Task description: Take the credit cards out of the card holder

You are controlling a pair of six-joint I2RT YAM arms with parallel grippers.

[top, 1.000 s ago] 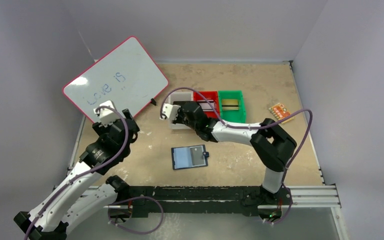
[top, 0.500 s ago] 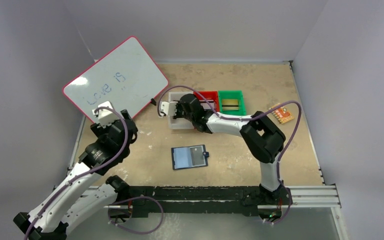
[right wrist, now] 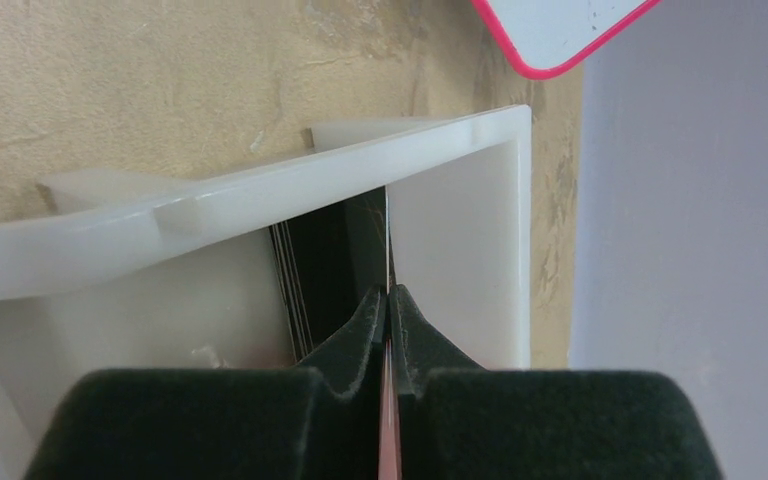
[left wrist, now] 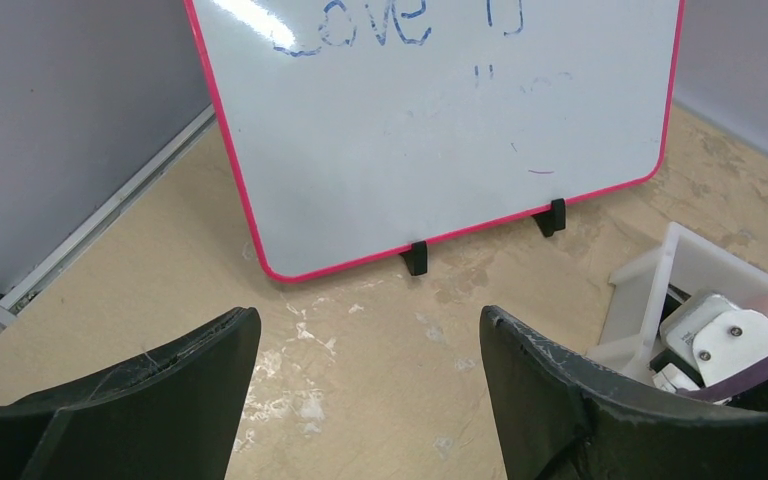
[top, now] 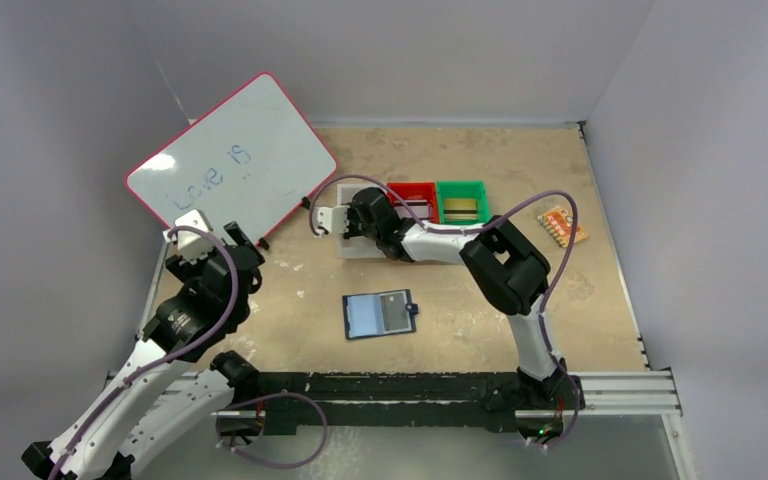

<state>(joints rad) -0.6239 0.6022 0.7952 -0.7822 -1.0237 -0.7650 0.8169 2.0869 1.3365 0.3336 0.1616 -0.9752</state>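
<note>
"Love is" is being displayed on the whiteboard [top: 230, 165]. A card [right wrist: 388, 245], edge-on and unreadable, is being pinched by the right hand [right wrist: 388, 300]; the left hand [left wrist: 368, 322] is being held wide, empty.

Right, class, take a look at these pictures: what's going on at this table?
The right gripper is pinching a thin card edge-on and holding it down inside the white bin, where other cards appear to stand. The card holder lies open on the table, apart from both arms. The left gripper is open and holds nothing, hovering in front of the whiteboard.
</note>
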